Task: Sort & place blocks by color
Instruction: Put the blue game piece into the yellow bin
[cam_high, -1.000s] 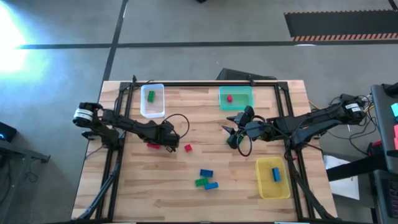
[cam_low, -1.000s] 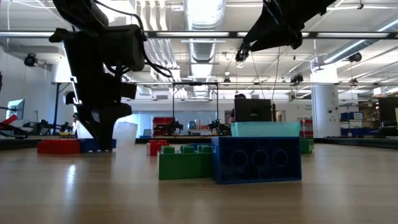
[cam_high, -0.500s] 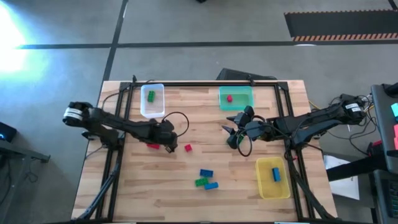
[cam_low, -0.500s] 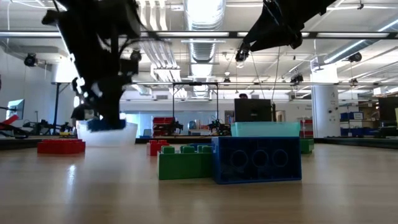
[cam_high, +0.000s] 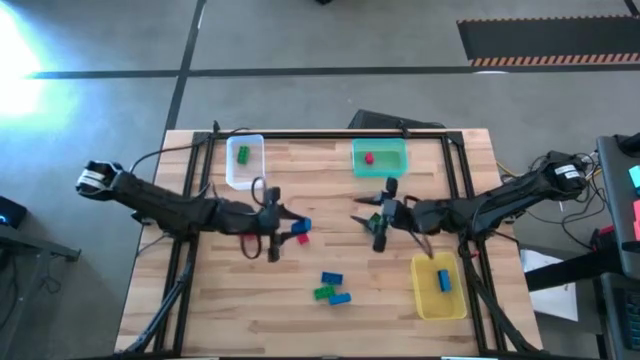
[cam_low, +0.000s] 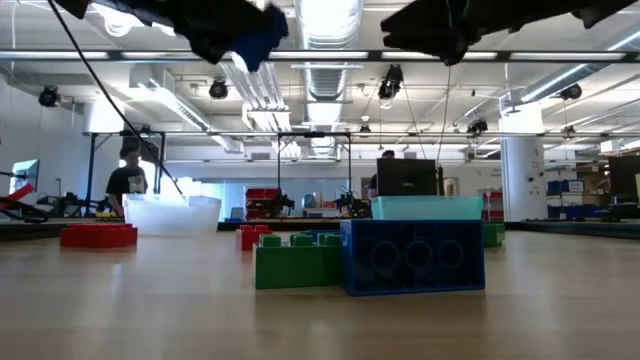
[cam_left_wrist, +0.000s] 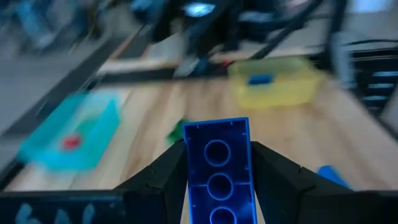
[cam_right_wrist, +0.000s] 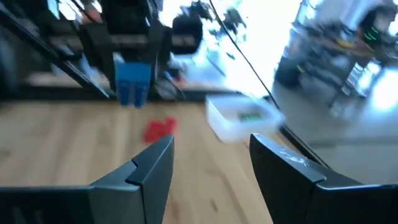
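My left gripper hangs above the table's middle, shut on a blue block, which also shows high up in the low view. My right gripper faces it from the right, open and with nothing between its fingers. Under the left gripper lie two red blocks. A blue, a green and another blue block lie nearer the front edge. My left gripper pinches the blue block's two long sides between its two fingers. The fingers come nearly level from the table's left and lie along the block, whose free end sticks out past them. The block is lifted clear, its hollow underside toward the wrist camera.
A clear bin with a green block stands at the far left. A teal bin with a red block stands at the far middle, and a yellow bin with a blue block at the near right. A person stands in the room behind.
My left gripper has risen from the table with the blue block, tipped from pointing down to nearly level, and moved a little toward the right edge. The block is now lifted clear. My right gripper has tipped toward level.
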